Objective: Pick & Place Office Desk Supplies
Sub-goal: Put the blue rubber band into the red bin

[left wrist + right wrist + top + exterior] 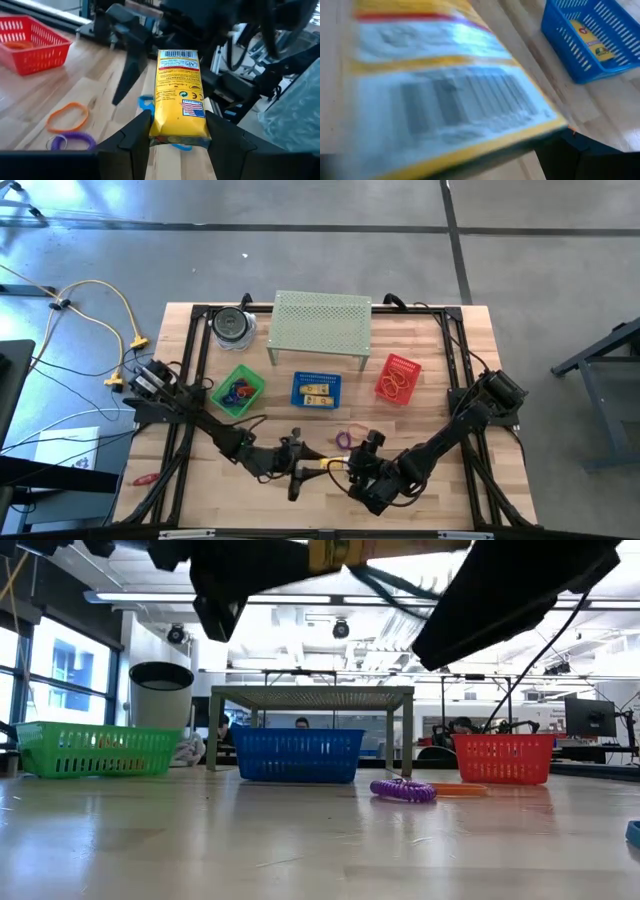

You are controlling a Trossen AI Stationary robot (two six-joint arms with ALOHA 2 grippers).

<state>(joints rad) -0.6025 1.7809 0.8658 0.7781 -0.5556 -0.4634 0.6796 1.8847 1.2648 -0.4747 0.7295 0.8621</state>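
The left gripper (pixel 179 131) is closed on a small yellow box (pixel 180 95) with a barcode on it, and it holds the box up in the air near the front middle of the table (pixel 470 350). The right gripper (pixel 372 480) is just beside it, with its fingers standing wide and the far end of the same box close in front of its camera. I cannot tell if the right fingers touch the box yet. It looks like one arm is passing the box to the other. If the left gripper lets go too soon, the box could drop onto the wood and slide away. If both pull at once, the box could twist or get squashed. The two arms are very close, so they could bump each other. Under them lie a purple coil loop (pixel 403 789) and an orange band (pixel 68 116), and a falling box could knock them away. The blue basket (pixel 316 390) already has yellow boxes in it, so this box likely goes there. That basket is well apart from the grippers, so a weak hold could slip on the way. The red basket (pixel 398 378) and green basket (pixel 238 391) stand on each side, and the box could land in the wrong one
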